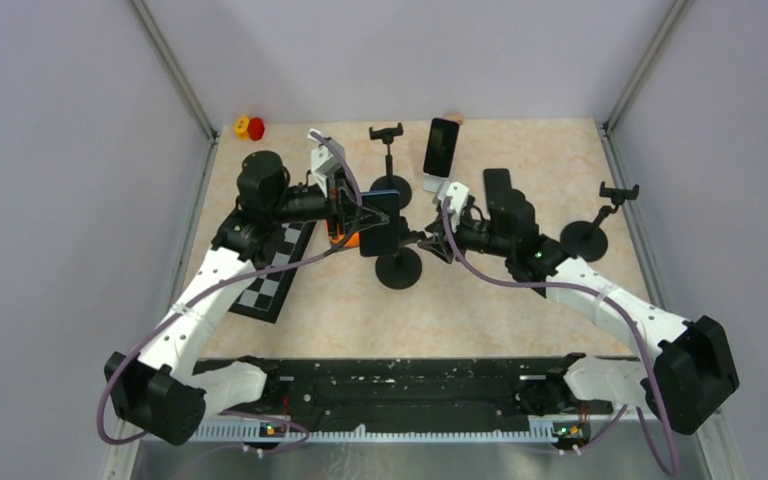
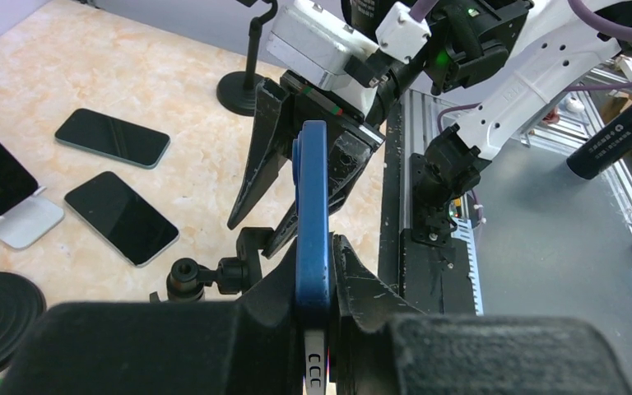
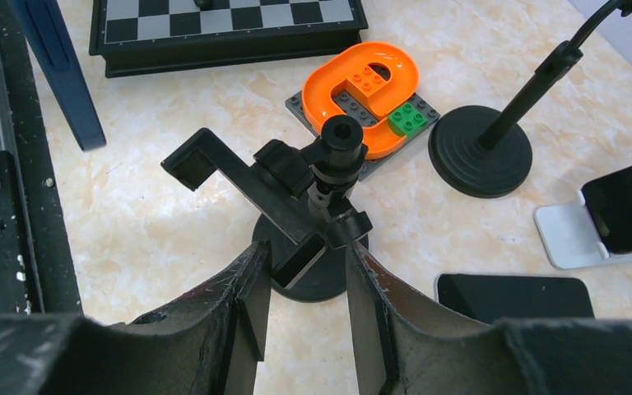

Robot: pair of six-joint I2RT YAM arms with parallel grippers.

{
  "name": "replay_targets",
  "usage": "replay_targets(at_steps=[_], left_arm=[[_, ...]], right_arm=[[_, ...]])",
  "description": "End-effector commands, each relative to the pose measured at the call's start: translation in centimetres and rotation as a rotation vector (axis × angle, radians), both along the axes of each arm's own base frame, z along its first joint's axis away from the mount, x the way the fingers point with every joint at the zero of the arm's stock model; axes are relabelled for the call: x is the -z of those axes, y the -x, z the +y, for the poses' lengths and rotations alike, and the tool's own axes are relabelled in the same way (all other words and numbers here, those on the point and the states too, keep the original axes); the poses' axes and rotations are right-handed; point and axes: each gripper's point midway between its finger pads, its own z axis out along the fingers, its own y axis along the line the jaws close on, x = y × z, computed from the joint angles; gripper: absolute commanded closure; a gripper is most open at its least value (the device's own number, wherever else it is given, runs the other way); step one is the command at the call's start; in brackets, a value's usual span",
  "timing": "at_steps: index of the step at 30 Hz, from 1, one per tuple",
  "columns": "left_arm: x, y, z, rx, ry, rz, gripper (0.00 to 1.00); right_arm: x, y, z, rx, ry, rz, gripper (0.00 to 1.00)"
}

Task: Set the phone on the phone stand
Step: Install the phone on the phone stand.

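My left gripper [image 2: 317,255] is shut on a phone in a blue case [image 2: 313,206], held on edge above the table. From above, that phone [image 1: 381,222] hangs just over the black phone stand [image 1: 398,268] at mid-table. The right wrist view shows the stand's clamp arm [image 3: 251,185] tilted on its ball joint over the round base [image 3: 309,284]. My right gripper [image 3: 306,263] is open, its two fingers flanking the clamp's lower end, with nothing gripped. From above, the right gripper [image 1: 430,246] sits just right of the stand.
A chessboard [image 1: 275,275] lies left of the stand, with an orange brick tray [image 3: 370,82] between them. Two more black stands [image 1: 388,135] [image 1: 600,215] stand further off. A phone leans on a white holder [image 1: 440,148]. Two phones [image 2: 111,137] [image 2: 121,218] lie flat.
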Motion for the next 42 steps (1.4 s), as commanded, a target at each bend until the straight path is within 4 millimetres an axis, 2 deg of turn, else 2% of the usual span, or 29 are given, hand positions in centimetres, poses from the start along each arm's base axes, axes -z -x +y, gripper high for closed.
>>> replay_targets(at_steps=[1, 12, 26, 36, 42], left_arm=[[-1.4, 0.5, -0.8, 0.049, 0.031, -0.112, 1.0], [-0.8, 0.8, -2.2, 0.081, 0.019, -0.135, 1.0], [-0.5, 1.3, -3.9, 0.146, 0.035, -0.217, 1.0], [0.4, 1.7, -5.1, 0.246, 0.031, -0.281, 0.97], [1.4, 2.3, -6.4, 0.32, 0.028, -0.297, 1.0]], right_arm=[[-2.7, -0.3, 0.1, 0.005, -0.038, -0.093, 0.62], [-2.7, -0.2, 0.1, 0.005, -0.039, -0.088, 0.77], [-4.3, -1.2, 0.0, 0.065, -0.073, -0.078, 1.0], [-5.6, -1.3, 0.5, 0.065, -0.1, -0.06, 1.0], [-5.4, -1.5, 0.6, 0.066, -0.095, -0.052, 1.0]])
